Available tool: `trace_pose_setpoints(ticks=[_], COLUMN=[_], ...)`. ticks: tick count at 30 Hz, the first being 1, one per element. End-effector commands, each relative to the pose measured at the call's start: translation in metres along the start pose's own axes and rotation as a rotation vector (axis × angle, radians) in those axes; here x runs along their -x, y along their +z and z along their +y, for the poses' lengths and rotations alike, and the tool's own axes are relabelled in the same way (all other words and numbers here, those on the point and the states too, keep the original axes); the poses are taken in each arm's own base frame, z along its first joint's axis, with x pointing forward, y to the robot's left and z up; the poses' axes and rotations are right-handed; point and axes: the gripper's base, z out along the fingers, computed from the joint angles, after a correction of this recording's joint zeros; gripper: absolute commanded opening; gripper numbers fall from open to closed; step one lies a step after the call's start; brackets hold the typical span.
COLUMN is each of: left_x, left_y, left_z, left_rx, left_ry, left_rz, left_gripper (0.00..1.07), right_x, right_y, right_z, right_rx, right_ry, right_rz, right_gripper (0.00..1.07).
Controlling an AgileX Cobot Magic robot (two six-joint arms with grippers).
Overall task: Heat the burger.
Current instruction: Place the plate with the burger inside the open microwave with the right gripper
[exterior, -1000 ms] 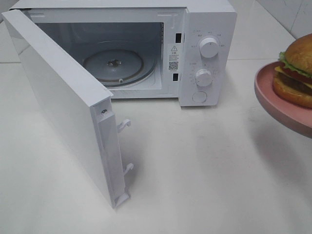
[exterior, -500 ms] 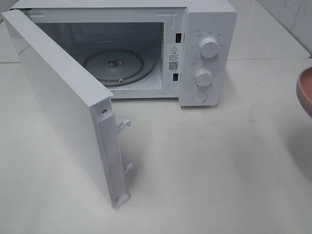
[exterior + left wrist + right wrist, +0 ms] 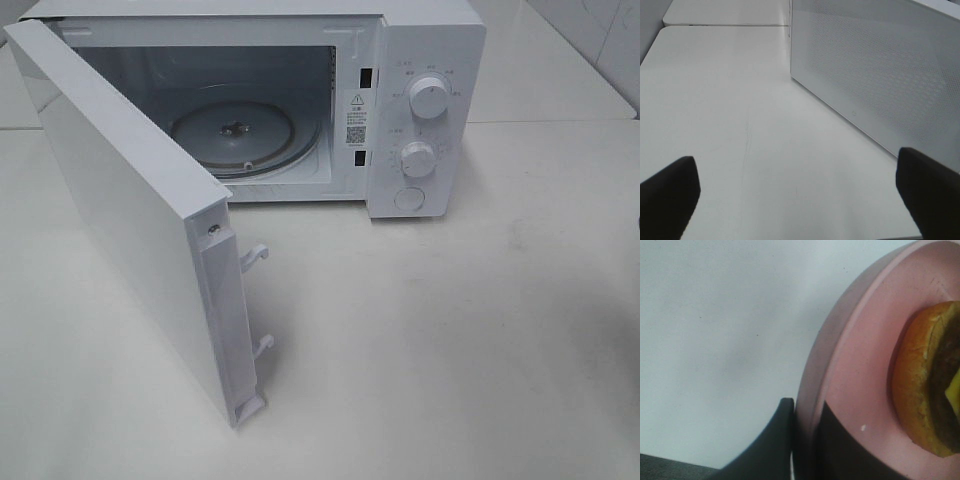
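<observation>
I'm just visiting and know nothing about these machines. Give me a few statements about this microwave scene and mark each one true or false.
1. The microwave door stands open. True.
2. The burger already sits on the glass turntable. False: the turntable is bare; the burger lies on the pink plate.
3. The right gripper pinches the plate's rim. True.
4. The left gripper is clamped on the door. False: its fingers are spread and hold nothing.
5. The high camera shows the burger. False: only the right wrist camera does.
</observation>
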Motion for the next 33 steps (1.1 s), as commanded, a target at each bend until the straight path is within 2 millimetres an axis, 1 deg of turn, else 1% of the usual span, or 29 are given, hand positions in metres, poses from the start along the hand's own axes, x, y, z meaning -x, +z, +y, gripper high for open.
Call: trace_pose_setpoints(ticks=[1, 4, 6, 7, 8, 12, 17, 20, 21, 23, 24, 26, 27, 28, 29, 30, 32, 33], left_x=[-0.002, -0.002, -0.002, -0.002, -0.002, -0.002, -0.002, -0.002, -0.002, -0.002, -0.002, -0.002, -0.002, -0.002, -0.002, -0.002, -0.002, -0.002], left_y=[-0.001, -0.001, -0.001, -0.001, -0.001, -0.001, -0.001, -0.001, -0.001, -0.001, -0.001, -0.001, -0.001, -0.001, -0.001, -0.001, -0.001, -0.001], left_z=[0.000, 0.000, 0.000, 0.000, 0.000, 0.000, 0.000, 0.000, 0.000, 0.000, 0.000, 0.000, 0.000, 0.000, 0.000, 0.000, 0.000, 0.000], left_rx=[0.001, 0.001, 0.001, 0.001, 0.001, 0.001, 0.001, 0.001, 0.001, 0.001, 0.001, 0.001, 0.001, 0.001, 0.001, 0.001, 0.001, 0.001], left_ry=[-0.002, -0.002, -0.002, -0.002, -0.002, -0.002, -0.002, -0.002, -0.002, -0.002, -0.002, -0.002, -0.002, -0.002, -0.002, -0.002, -0.002, -0.002], left_rz=[-0.017, -0.017, -0.017, -0.017, -0.017, -0.017, -0.017, -0.017, -0.017, -0.017, -0.017, -0.017, -0.017, -0.017, -0.017, -0.017, -0.017, -0.017], left_gripper=[1.00, 1.00, 1.00, 1.00, 1.00, 1.00, 1.00, 1.00, 1.00, 1.00, 1.00, 1.00, 1.00, 1.00, 1.00, 1.00, 1.00, 1.00], right_x=[0.009, 0.010, 0.014, 0.014, 0.016, 0.018, 0.024, 0.026, 0.028, 0.029, 0.031, 0.031, 0.032, 0.032, 0.033, 0.033, 0.034, 0.034], right_y=[0.008, 0.010, 0.019, 0.019, 0.023, 0.030, 0.046, 0.052, 0.058, 0.061, 0.067, 0.070, 0.076, 0.076, 0.082, 0.082, 0.091, 0.091], right_z=[-0.002, -0.001, 0.004, 0.004, 0.007, 0.011, 0.023, 0.027, 0.032, 0.034, 0.038, 0.040, 0.042, 0.042, 0.045, 0.045, 0.051, 0.051], right_rx=[-0.081, -0.085, -0.095, -0.095, -0.103, -0.111, -0.113, -0.110, -0.109, -0.108, -0.110, -0.116, -0.132, -0.132, -0.147, -0.147, -0.159, -0.159], right_ry=[0.049, 0.064, 0.124, 0.124, 0.137, 0.147, 0.166, 0.170, 0.180, 0.187, 0.199, 0.201, 0.200, 0.200, 0.199, 0.199, 0.191, 0.191], right_rz=[0.014, 0.025, 0.069, 0.069, 0.091, 0.120, 0.184, 0.191, 0.202, 0.208, 0.215, 0.221, 0.231, 0.231, 0.239, 0.239, 0.257, 0.257], right_gripper=[0.00, 0.00, 0.00, 0.00, 0.00, 0.00, 0.00, 0.00, 0.00, 0.00, 0.00, 0.00, 0.01, 0.01, 0.01, 0.01, 0.02, 0.02])
